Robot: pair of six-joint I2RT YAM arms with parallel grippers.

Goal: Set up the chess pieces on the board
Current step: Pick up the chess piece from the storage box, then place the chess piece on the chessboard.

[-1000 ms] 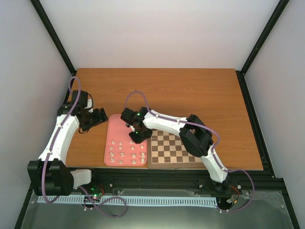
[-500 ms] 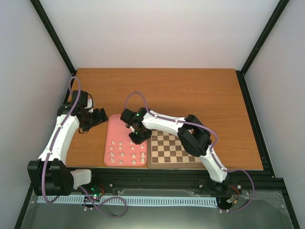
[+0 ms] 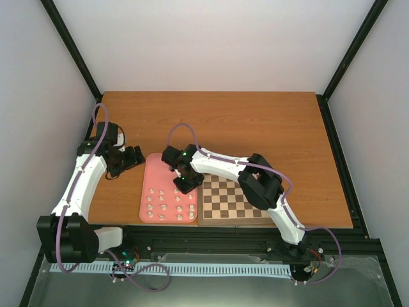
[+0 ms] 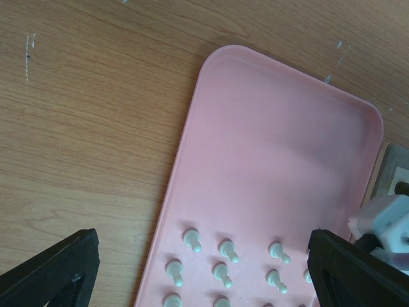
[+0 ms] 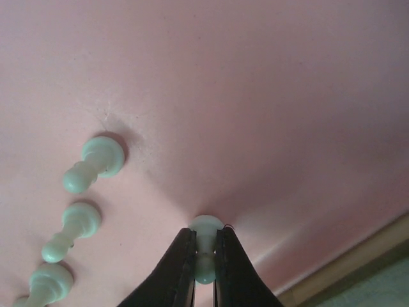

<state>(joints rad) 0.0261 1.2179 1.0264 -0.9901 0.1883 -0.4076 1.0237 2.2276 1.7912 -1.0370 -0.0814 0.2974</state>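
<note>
on the left, the left gripper (image 3: 125,158) hangs over the wooden table (image 3: 255,121) just off the far left corner of the pink tray (image 3: 156,169). its wrist view shows the two black fingers (image 4: 57,275) spread wide with nothing between them. below them, the tray's near half carries white pawns (image 4: 192,240) standing in rows, and the far half is bare pink.

further right, the right gripper (image 3: 185,185) reaches across to the tray's right side, close to the edge that meets the chessboard (image 3: 233,199). in the right wrist view its tips (image 5: 204,246) are clamped on the stem of one pawn (image 5: 206,225), whose round base sits at the tray surface. whether the base touches the tray or is just off it cannot be told. three more pawns stand in a line to the left of the fingers.

the chessboard lies flat at the near table edge, touching the tray's right side.
</note>
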